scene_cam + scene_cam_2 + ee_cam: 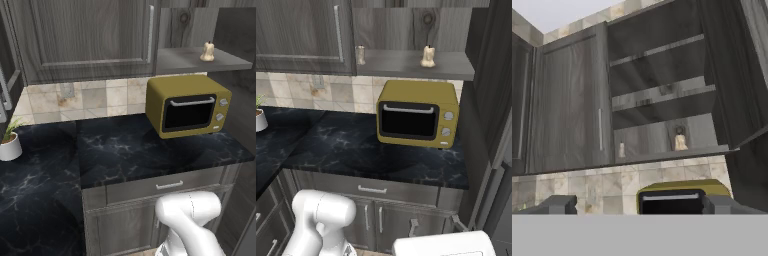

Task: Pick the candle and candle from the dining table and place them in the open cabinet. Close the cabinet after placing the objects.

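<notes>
The grey wood-grain cabinet (pixel 662 100) hangs open above the counter, its door (pixel 732 75) swung out to the right. A cream candle (pixel 428 56) (pixel 207 51) (pixel 680 142) stands upright on the right part of the lowest shelf (pixel 406 66). A second, thinner candle (pixel 360 55) (pixel 622 150) stands at the shelf's left end, beside the shut neighbouring door. My gripper (pixel 641 205) is open and holds nothing; it sits low in front of the cabinet, looking up at the shelf. The dining table is out of view.
A yellow microwave (pixel 189 105) (pixel 417 114) stands on the black marbled counter (pixel 150 150) right under the open shelf. A shut cabinet door with a bar handle (pixel 151 32) is to the left. A potted plant (pixel 10 142) sits far left. Drawers (pixel 372 189) lie below.
</notes>
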Motion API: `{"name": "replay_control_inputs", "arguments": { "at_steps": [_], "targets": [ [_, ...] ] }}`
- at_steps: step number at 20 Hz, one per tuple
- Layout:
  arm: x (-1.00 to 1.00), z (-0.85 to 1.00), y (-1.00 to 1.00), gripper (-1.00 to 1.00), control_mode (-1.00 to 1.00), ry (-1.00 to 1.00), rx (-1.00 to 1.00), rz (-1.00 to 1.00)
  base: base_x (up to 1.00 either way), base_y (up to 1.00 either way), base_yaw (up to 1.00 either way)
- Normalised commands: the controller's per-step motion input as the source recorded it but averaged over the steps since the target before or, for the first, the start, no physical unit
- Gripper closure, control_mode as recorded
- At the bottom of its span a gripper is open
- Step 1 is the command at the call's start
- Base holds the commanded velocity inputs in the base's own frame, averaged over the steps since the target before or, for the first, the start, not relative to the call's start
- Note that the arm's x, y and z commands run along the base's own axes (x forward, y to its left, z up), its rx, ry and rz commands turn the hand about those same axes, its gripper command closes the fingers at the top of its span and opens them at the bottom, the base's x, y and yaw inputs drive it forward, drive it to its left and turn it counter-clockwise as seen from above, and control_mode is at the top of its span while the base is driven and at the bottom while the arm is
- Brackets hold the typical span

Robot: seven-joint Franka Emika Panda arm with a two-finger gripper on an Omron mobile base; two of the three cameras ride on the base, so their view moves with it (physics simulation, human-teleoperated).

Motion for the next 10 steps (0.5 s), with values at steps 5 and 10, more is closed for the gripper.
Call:
{"name": "replay_control_inputs", "arguments": {
  "at_steps": [5, 10],
  "targets": [
    [0.00, 0.03, -0.01, -1.00, -1.00, -0.28, 0.15, -0.09, 0.00, 0.00, 0.00],
    [0.00, 0.01, 0.00, -1.00, -1.00, -0.21, 0.09, -0.13, 0.00, 0.00, 0.00]
  ]
}}
